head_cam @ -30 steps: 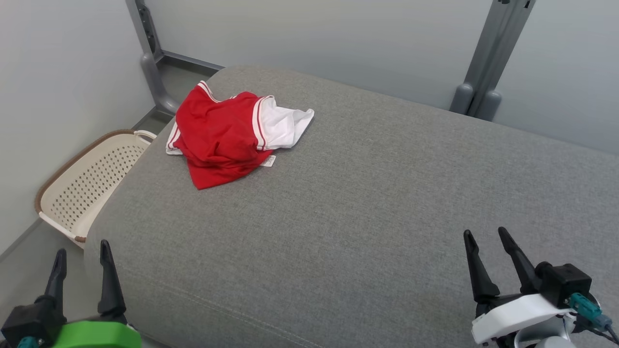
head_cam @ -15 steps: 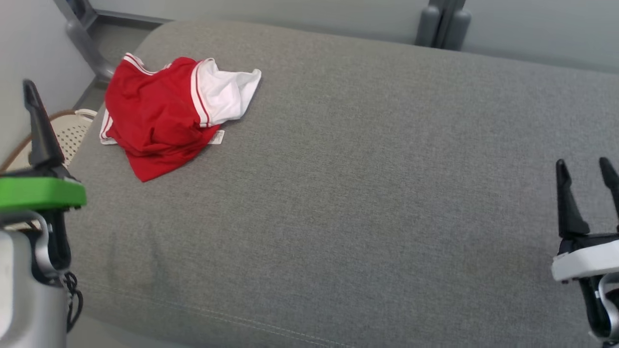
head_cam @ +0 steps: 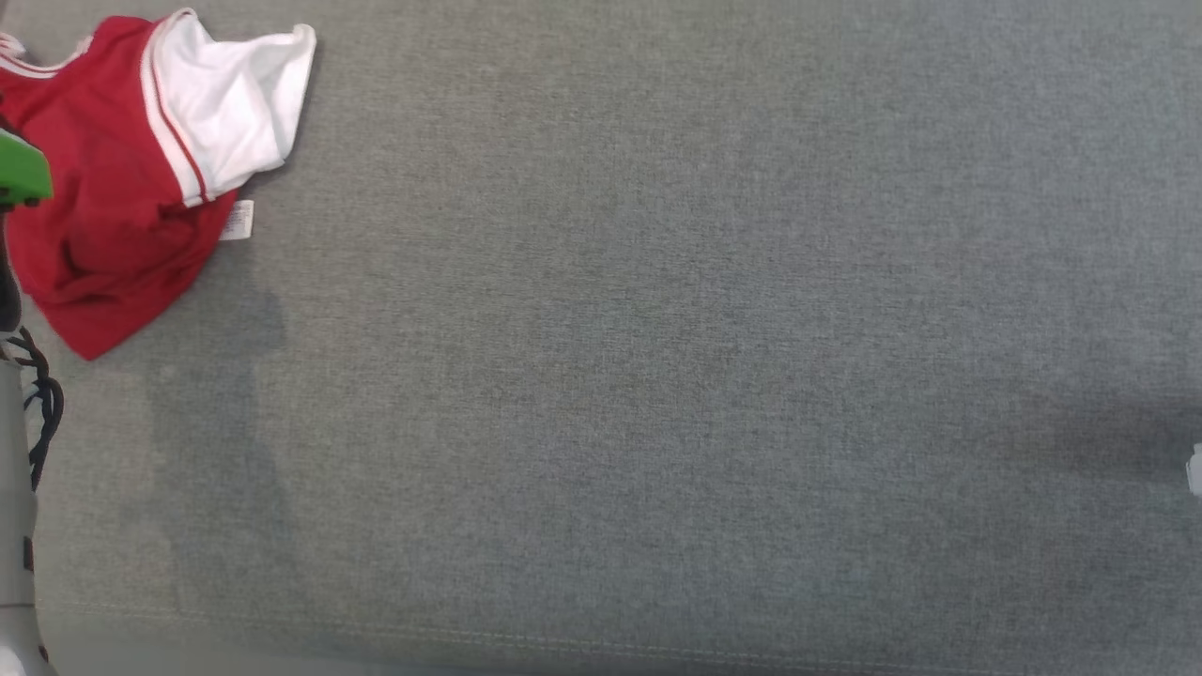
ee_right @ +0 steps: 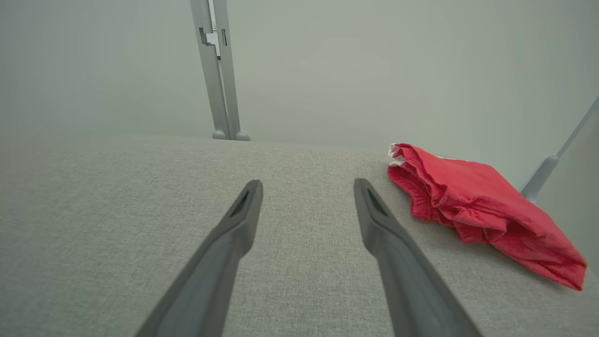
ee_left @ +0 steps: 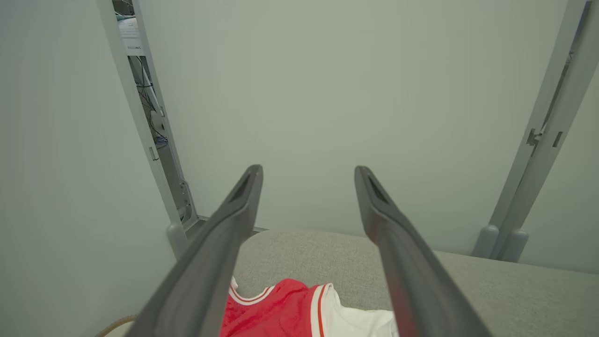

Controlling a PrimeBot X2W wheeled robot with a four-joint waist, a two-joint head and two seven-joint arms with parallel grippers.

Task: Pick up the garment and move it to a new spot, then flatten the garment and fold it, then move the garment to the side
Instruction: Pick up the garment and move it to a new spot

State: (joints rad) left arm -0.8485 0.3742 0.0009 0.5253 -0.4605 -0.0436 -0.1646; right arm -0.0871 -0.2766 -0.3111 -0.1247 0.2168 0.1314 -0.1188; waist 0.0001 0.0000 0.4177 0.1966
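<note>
The garment [head_cam: 103,188], a crumpled red piece with white trim and a white panel, lies on the grey padded surface [head_cam: 657,329] at the head view's upper left. A green part of my left wrist [head_cam: 19,174] overlaps its left edge there. In the left wrist view my left gripper [ee_left: 307,171] stands open and empty above the garment [ee_left: 281,304], which shows low between the fingers. My right gripper [ee_right: 307,182] is open and empty too, hovering over bare padding with the garment [ee_right: 468,201] well off to its right.
Pale walls close off the far side of the padded surface [ee_right: 117,210]. Grey metal posts stand behind it [ee_left: 538,154] [ee_left: 140,107] [ee_right: 217,70]. A brown curved rim [ee_left: 114,325] shows low beside the surface's left end.
The head camera has dropped and closed in, so the garment has slid to the picture's upper left; it lies as before. Both grippers have left that picture, the left arm rising along its left edge.
</note>
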